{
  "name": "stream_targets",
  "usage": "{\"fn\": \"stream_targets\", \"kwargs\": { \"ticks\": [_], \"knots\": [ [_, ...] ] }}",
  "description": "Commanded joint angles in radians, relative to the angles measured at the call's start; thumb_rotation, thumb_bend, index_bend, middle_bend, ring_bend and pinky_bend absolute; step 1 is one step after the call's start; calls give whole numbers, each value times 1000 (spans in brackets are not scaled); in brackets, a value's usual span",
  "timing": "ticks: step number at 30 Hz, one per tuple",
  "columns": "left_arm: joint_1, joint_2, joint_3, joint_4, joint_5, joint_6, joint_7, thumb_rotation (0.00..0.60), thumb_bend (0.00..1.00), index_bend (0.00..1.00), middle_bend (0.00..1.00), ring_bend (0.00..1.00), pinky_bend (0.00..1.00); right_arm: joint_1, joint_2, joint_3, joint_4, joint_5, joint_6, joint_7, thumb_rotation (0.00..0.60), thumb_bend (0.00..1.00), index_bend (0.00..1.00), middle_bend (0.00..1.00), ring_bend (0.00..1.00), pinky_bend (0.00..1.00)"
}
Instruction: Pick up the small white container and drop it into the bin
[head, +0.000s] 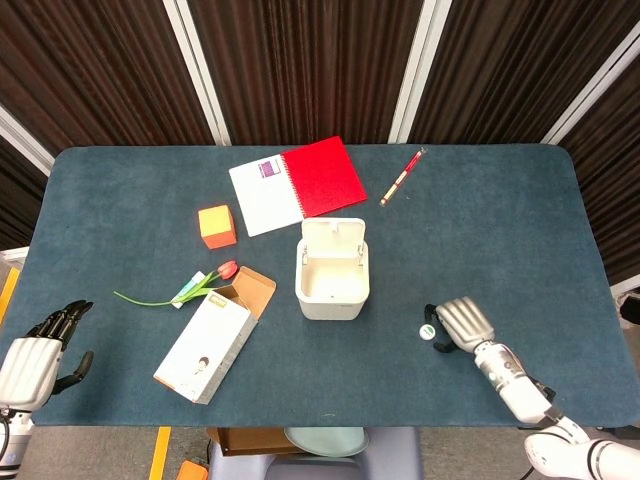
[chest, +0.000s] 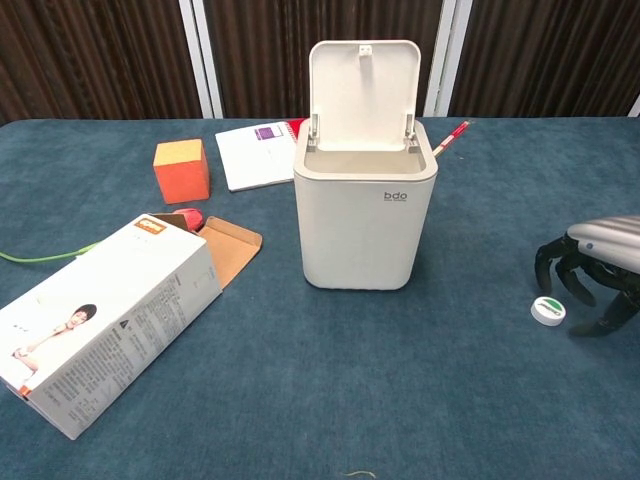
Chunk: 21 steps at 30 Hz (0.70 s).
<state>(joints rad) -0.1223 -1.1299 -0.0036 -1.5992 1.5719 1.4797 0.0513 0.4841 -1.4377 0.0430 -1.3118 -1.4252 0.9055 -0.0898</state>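
Note:
The small white container (chest: 548, 310) is a low round tub with a green-marked lid, lying on the blue table right of the bin; it shows again as a small disc (head: 427, 331). My right hand (chest: 590, 270) hovers just over and right of it, fingers curled down around it but apart, holding nothing (head: 455, 322). The white bin (chest: 365, 205) stands mid-table with its lid flipped up and back (head: 331, 268). My left hand (head: 40, 355) rests open at the table's near left corner, outside the chest view.
A white carton (chest: 105, 320) with an open flap lies left of the bin. An orange cube (chest: 181, 170), a notebook (head: 297, 184), a red pen (head: 402, 176) and a tulip (head: 180, 291) lie farther off.

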Motion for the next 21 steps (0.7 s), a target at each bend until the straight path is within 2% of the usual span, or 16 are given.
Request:
{"fn": "stream_targets", "kwargs": {
  "ticks": [1,14,21],
  "knots": [
    [0,0,0,0,0,0,-1,600,414,118,133,194,397,5,-11,-3,14,-4,2,14,600,276,611,791,897,1000],
    [0,1,2,-2,6,0,1,600,415,122,133,194,399,21,-55,-13,79,-36,25,103,600,292,644,803,911,1000],
    [2,2,1,-1,7,4,-4,600,415,122,134,194,400,12,-53,-21,87,-65,79,134,600,293,780,808,916,1000]
  ]
}}
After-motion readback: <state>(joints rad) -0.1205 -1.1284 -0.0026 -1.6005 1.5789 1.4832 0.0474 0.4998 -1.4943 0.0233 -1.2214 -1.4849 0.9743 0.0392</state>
